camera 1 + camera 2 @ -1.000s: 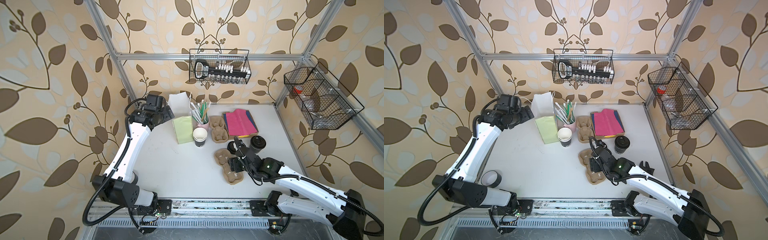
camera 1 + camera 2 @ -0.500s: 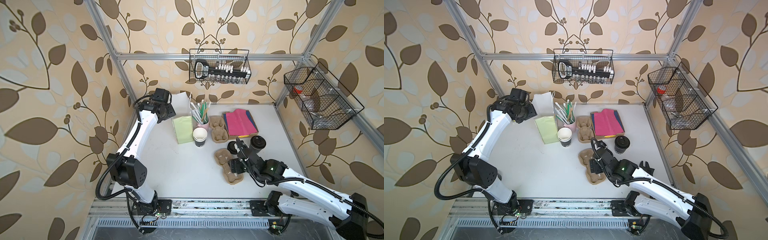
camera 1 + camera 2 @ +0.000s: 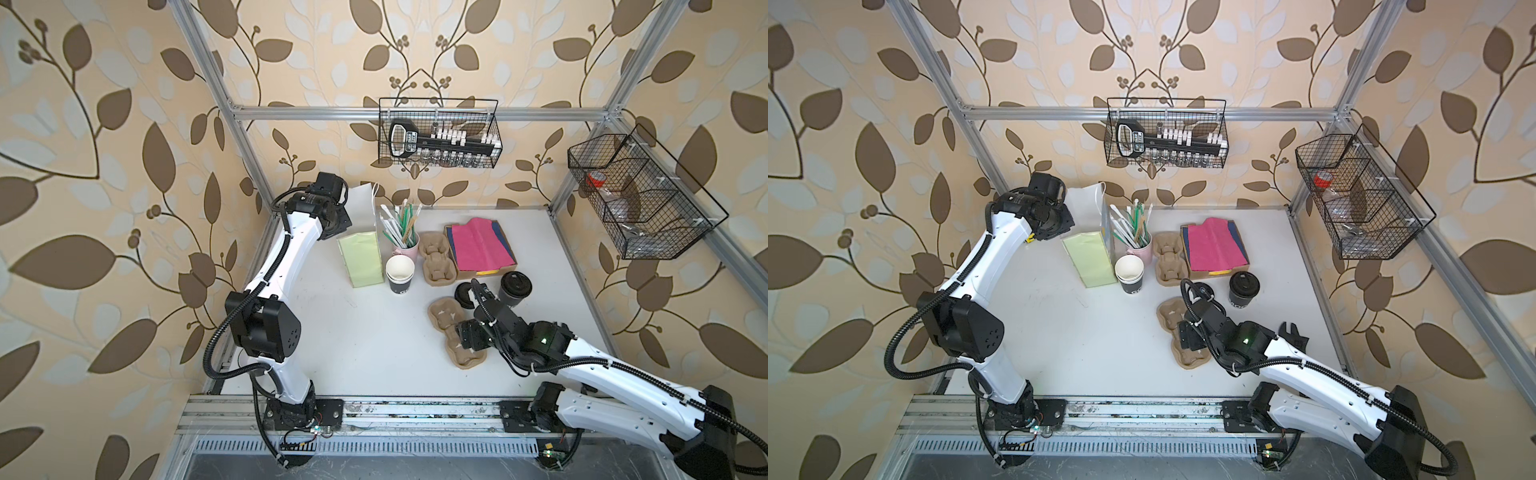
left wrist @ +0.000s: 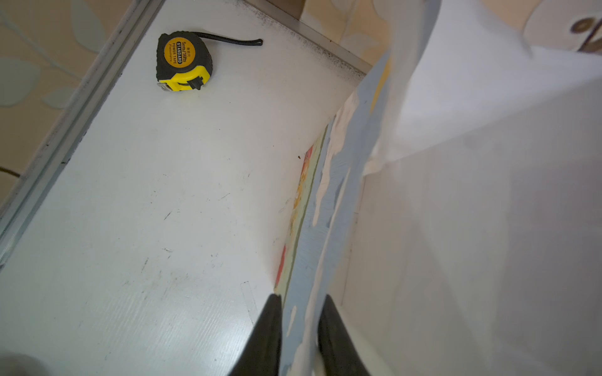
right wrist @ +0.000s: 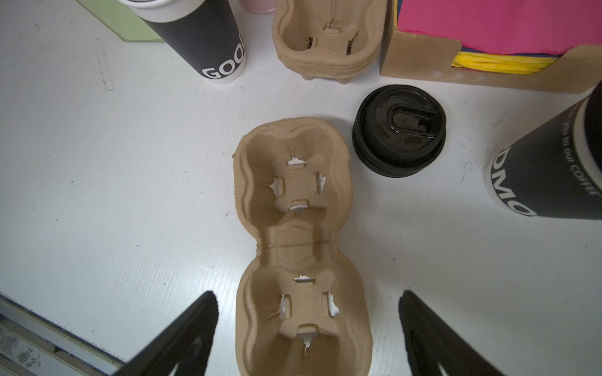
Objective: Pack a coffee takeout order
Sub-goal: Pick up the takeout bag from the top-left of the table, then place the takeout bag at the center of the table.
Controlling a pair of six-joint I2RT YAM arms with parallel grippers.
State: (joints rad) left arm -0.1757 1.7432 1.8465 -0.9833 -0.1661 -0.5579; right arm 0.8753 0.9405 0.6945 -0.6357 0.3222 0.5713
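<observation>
A brown two-cup carrier (image 3: 442,316) (image 3: 1171,316) (image 5: 293,182) lies flat on the white table. My right gripper (image 5: 308,293) (image 3: 465,336) hangs low over its near well, open, one finger on each side and neither touching it. The dark cup with the black domed lid (image 3: 515,289) (image 3: 1244,289) (image 5: 547,175) stands off to the right of the carrier. A pink napkin (image 3: 480,245) (image 3: 1214,245) tops a pile in a cardboard tray. My left gripper (image 4: 301,299) is at the back left, shut on the side wall of the standing paper bag (image 4: 456,195) (image 3: 361,232).
A loose black lid (image 5: 399,130) lies beside the carrier. Behind it are a stack of carriers (image 3: 434,264), lidless stacked cups (image 3: 400,274) and a pink pot of straws (image 3: 401,226). A tape measure (image 4: 182,60) lies in the back left corner. Wire baskets (image 3: 440,133) hang on the walls.
My left arm swung in to the paper bag and its jaws closed on the bag's wall. The right gripper stayed over the carrier and opened slightly wider.
</observation>
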